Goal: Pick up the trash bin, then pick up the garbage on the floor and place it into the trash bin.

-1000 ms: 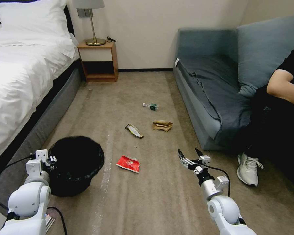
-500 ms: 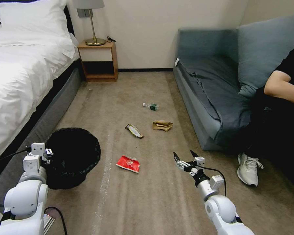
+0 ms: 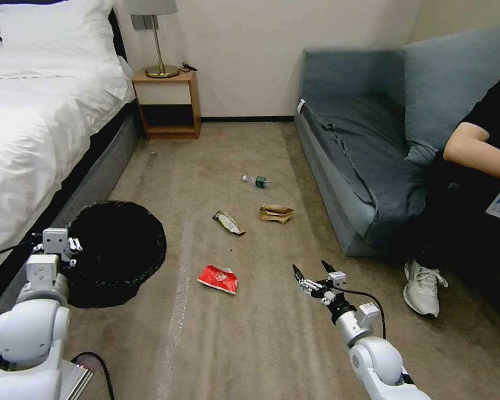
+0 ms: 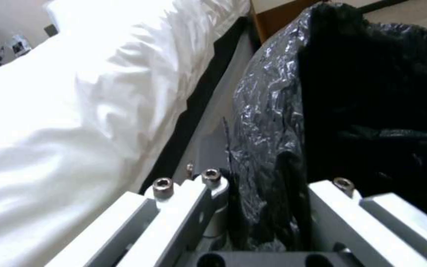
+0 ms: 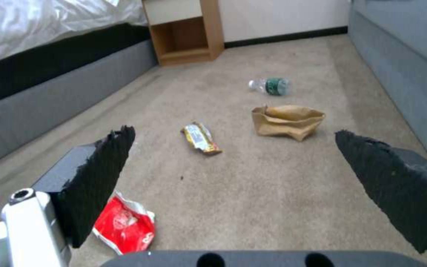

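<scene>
Plainly, crinkly black bag drapes the trash bin (image 3: 116, 253) rim.

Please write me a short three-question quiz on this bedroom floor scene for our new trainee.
1. True or false: the left gripper is shut on the rim of the round bin lined with a crinkly black plastic bag.
2. Which litter lies nearest the open right gripper? A) crumpled brown paper bag B) red-and-white snack packet C) small clear bottle with green label
3. Fill in: the dark gold-brown bar wrapper lies on the ____.

Key: 1 true; 2 B; 3 carpet.
</scene>
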Controlling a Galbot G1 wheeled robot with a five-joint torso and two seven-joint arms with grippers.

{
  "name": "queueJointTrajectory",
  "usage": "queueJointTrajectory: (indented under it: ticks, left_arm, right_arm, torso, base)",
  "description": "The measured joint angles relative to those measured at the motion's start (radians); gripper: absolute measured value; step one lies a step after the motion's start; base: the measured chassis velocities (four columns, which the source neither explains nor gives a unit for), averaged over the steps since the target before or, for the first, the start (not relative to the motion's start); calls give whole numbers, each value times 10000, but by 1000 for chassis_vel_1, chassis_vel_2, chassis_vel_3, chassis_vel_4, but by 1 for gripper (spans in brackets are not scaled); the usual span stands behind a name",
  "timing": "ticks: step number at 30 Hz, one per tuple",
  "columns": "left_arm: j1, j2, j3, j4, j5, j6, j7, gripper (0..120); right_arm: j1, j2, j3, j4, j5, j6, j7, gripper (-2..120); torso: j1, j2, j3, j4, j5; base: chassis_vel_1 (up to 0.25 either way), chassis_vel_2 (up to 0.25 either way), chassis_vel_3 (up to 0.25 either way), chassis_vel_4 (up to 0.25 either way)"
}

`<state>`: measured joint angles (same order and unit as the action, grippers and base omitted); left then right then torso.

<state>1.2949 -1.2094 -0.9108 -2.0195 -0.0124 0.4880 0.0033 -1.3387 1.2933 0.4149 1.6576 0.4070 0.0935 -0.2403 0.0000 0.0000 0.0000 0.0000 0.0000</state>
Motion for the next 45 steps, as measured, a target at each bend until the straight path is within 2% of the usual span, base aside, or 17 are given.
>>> queueJointTrajectory:
  ticks: [6,14,23,30,45]
  left_arm:
    - [-116,282,-148,139,-220,32,47,5]
    - [-255,442,-218,318,-368,44,48,5]
    - [-417,457,-173,471,-421,24,48,5]
    - [-393,402,-71,437,-486,69,53,5]
    - [-297,432,-164,396,-555,5,50,5]
  right_arm:
    - [62,97,-42,-15,-227,156,-69,100]
    - [238,138,-94,-95,-263,155,-57,100]
    - [511,136,-146,-242,-246,200,-30,100]
    - [640,138,-206,-284,-245,198,64,100]
    - [585,114,-259,-246,-260,177,197,100]
  torso:
    - [0,0,0,0,0]
    - [0,0,0,1,-1]
    - [0,0,0,0,0]
    - [0,0,0,0,0]
    - [0,0,0,0,0]
  base:
    - [0,0,0,0]
    - [0,0,0,0]
    - [0,0,0,0]
    - [0,0,0,0]
    - [-44,49,41,-43]
